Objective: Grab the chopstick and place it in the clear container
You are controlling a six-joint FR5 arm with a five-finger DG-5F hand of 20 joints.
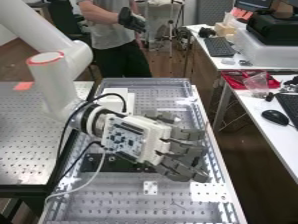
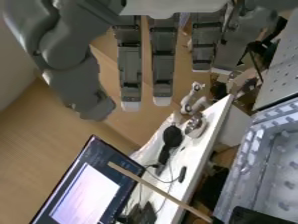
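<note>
High view: The hand (image 1: 157,141) is positioned at the centre of the frame, above the clear-walled tray (image 1: 110,202). The fingers (image 1: 189,148) are extended toward the right of the frame, angled slightly downward. The arm (image 1: 50,80) enters from the upper left and connects to the hand at the wrist. A black block (image 1: 86,164) with holes lies on the tray floor, left of the frame's lower centre, partly covered by the hand. Whether the fingers touch anything cannot be confirmed from this angle.

Wrist view: The hand is open. The fingers are straight and lie roughly parallel, with gaps between them. The thumb (image 2: 80,90) is set to one side, its tip clear of the fingers. Nothing is clamped between thumb and fingers. The chopstick (image 2: 161,191) is located beyond the fingertips, apart from both fingers and thumb. It runs obliquely across the view: one end overlaps the monitor (image 2: 86,187) in the line of sight; the opposite end meets or overlaps a black part (image 2: 251,217) beside the tray wall. Contact at that end cannot be determined.
</note>
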